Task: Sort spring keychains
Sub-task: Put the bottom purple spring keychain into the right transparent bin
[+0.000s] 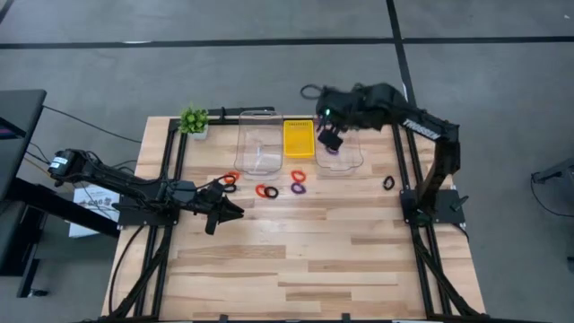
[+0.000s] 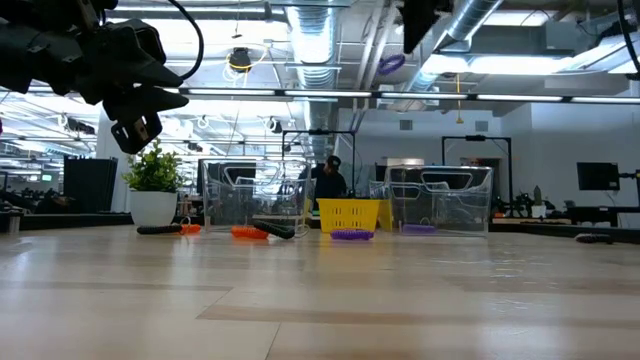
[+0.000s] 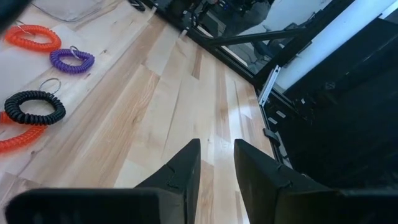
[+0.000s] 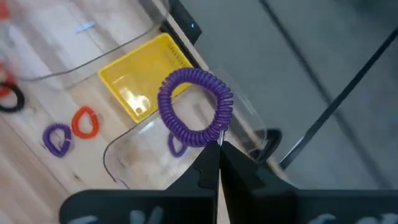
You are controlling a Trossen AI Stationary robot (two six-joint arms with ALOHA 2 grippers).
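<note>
Pinched shut, my right hand (image 4: 217,152) holds a purple spring keychain (image 4: 194,107) by its metal ring, dangling above the right clear container (image 1: 345,161), where another purple keychain (image 4: 177,144) already lies, I think. Beside it stands the yellow tray (image 1: 299,139). My left hand (image 3: 216,163) hovers low over the worktop (image 1: 314,260), fingers slightly parted and empty, near the loose red-orange, purple and black keychains (image 1: 266,191).
</note>
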